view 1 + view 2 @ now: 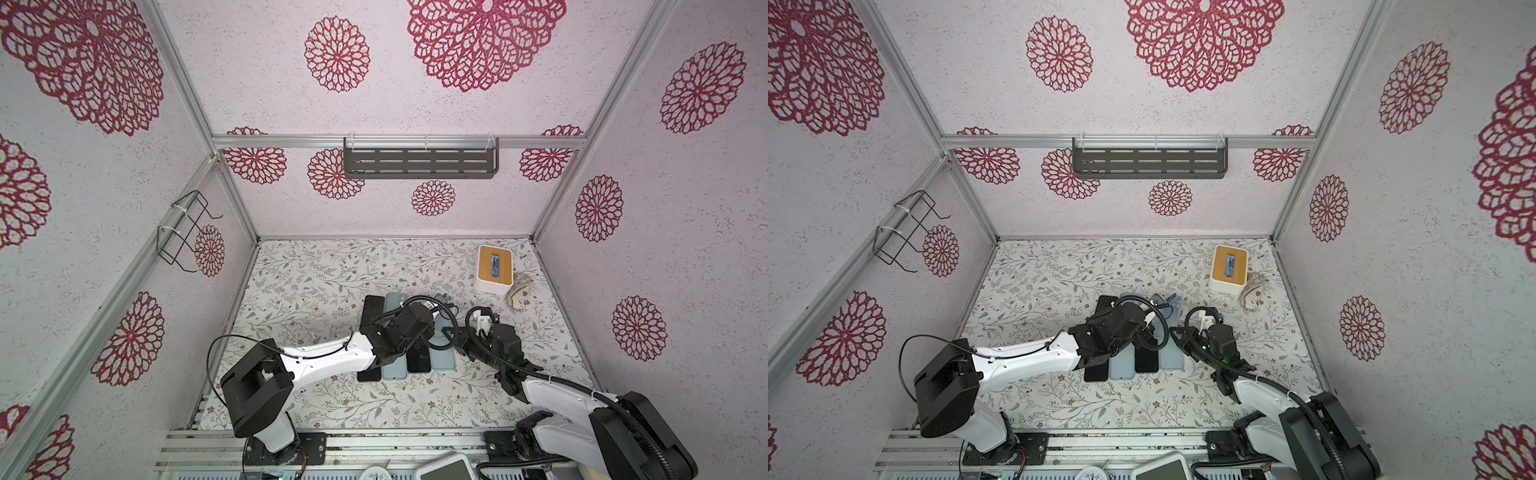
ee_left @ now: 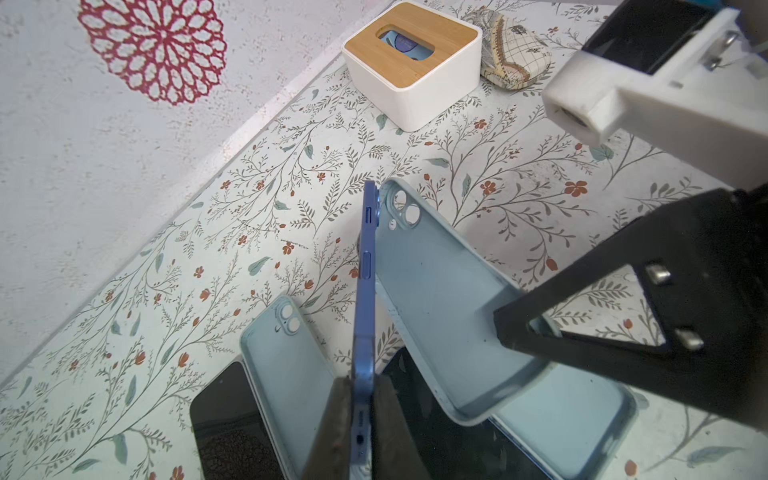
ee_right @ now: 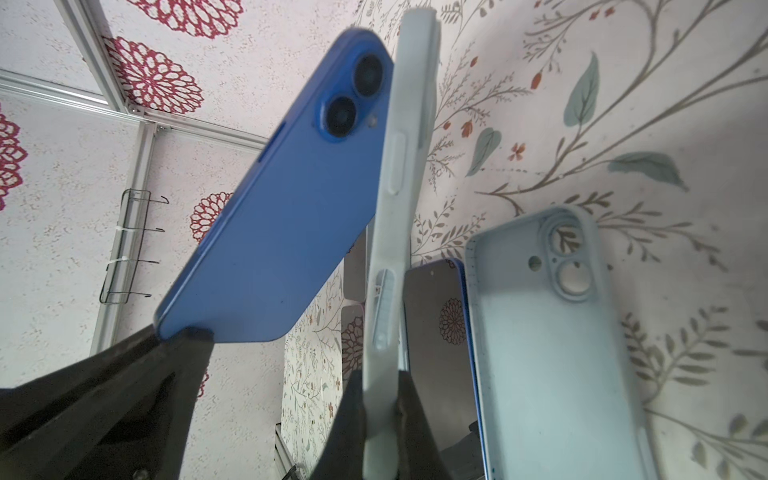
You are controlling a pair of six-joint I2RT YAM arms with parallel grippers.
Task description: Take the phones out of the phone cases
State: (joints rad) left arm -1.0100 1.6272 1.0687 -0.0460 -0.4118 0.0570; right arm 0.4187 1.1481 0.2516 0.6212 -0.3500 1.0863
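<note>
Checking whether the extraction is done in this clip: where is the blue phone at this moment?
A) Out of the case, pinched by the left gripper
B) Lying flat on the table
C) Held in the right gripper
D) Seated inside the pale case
A: the blue phone stands edge-on between the fingers of the left gripper, out of the pale case, which is empty and clamped in the right gripper.

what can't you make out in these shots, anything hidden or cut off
The blue phone and the pale blue silicone case: in both top views, partly hidden under both arms' black wrists and grippers.
The phone's screen: edge-on in the left wrist view, only its back in the right wrist view.
The white box with wooden lid: contents unseen, only a blue scrap through the slot.
</note>
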